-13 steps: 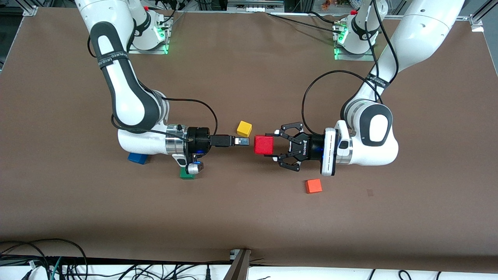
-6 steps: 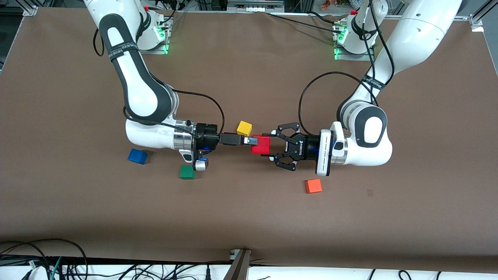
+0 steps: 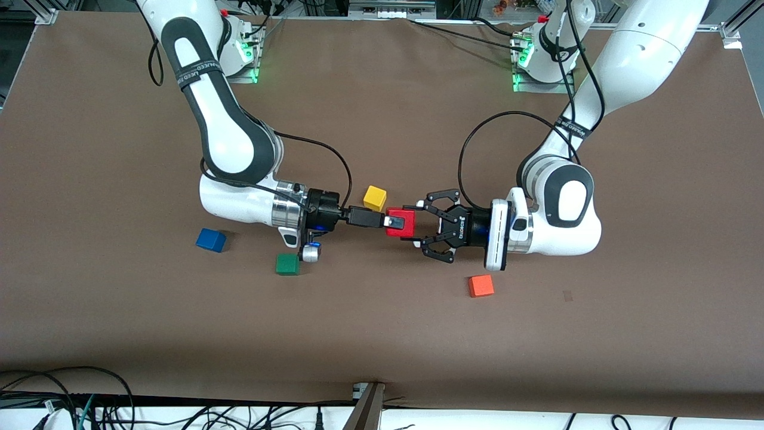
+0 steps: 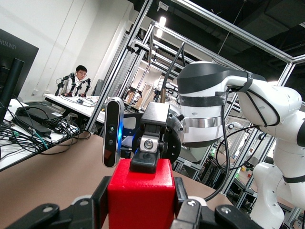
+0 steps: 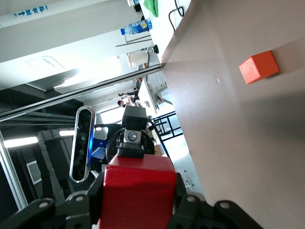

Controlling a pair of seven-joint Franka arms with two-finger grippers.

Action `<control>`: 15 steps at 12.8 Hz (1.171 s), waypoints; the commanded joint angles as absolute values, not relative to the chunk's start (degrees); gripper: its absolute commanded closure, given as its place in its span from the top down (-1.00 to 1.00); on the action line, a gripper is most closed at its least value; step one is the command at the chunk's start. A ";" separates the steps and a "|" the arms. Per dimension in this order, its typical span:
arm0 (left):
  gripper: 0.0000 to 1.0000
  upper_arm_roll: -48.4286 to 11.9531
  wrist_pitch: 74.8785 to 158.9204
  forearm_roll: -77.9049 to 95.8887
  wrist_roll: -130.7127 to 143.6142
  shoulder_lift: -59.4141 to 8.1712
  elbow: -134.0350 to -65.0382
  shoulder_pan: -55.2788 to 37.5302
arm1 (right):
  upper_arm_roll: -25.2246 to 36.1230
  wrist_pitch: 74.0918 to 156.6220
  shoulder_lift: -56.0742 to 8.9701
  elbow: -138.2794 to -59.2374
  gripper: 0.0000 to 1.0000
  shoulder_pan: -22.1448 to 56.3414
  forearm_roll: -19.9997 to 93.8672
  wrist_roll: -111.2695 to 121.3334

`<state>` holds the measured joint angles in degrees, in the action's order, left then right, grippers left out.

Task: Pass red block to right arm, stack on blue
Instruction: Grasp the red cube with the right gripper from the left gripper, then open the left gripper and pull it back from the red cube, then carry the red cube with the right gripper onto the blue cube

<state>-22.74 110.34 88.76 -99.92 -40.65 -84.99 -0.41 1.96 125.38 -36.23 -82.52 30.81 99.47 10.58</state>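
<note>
The red block [image 3: 406, 224] hangs above the middle of the table, gripped from one side. My left gripper [image 3: 411, 224] is shut on it, with black fingers [image 4: 181, 192] pressed on two opposite faces. My right gripper [image 3: 392, 221] comes in from the right arm's end and is closing on the red block [image 5: 138, 193], its fingers at the other pair of faces. In the left wrist view the right gripper's upper finger [image 4: 147, 155] lies on top of the block [image 4: 140, 195]. The blue block [image 3: 210, 240] sits on the table toward the right arm's end.
A yellow cube [image 3: 375, 197] lies just beside the held block, farther from the front camera. A green cube [image 3: 287, 264] sits under the right wrist. An orange cube [image 3: 480, 286] [image 5: 259, 67] lies nearer the front camera, beside the left gripper.
The right gripper has moved toward the left arm's end, slid its fingers over the red block and is closing on it. The left gripper has kept its grip and shifted slightly toward it.
</note>
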 commanded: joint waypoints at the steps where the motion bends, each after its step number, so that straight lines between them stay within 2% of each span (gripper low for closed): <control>1: 0.99 -22.94 107.23 90.44 -97.74 -41.49 -83.67 0.08 | 2.29 128.76 -35.60 -82.88 -1.00 32.34 100.46 11.07; 4: 1.00 -22.50 107.05 89.74 -93.88 -41.22 -83.15 0.97 | 2.46 128.76 -35.42 -82.88 -1.00 32.34 99.76 11.16; 6: 1.00 -20.06 107.14 87.30 -89.84 -40.87 -81.58 1.14 | 3.42 128.67 -35.07 -82.88 -1.00 31.73 91.81 11.34; 9: 1.00 -17.14 107.14 75.81 -81.34 -40.61 -77.62 3.77 | 9.56 127.45 -34.89 -82.97 -1.00 31.64 68.81 11.34; 13: 1.00 -15.39 106.79 56.12 -68.67 -38.41 -75.15 7.98 | 17.91 117.45 -34.98 -83.58 -1.00 31.64 29.36 11.86; 15: 1.00 -15.12 106.79 46.80 -66.72 -38.06 -74.97 11.93 | 21.60 111.48 -34.89 -84.28 -1.00 31.73 20.51 11.69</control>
<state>-15.34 107.66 53.06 -68.88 -39.16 -74.80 8.94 18.99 115.41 -36.19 -82.78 31.03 26.78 11.31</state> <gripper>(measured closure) 0.000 0.441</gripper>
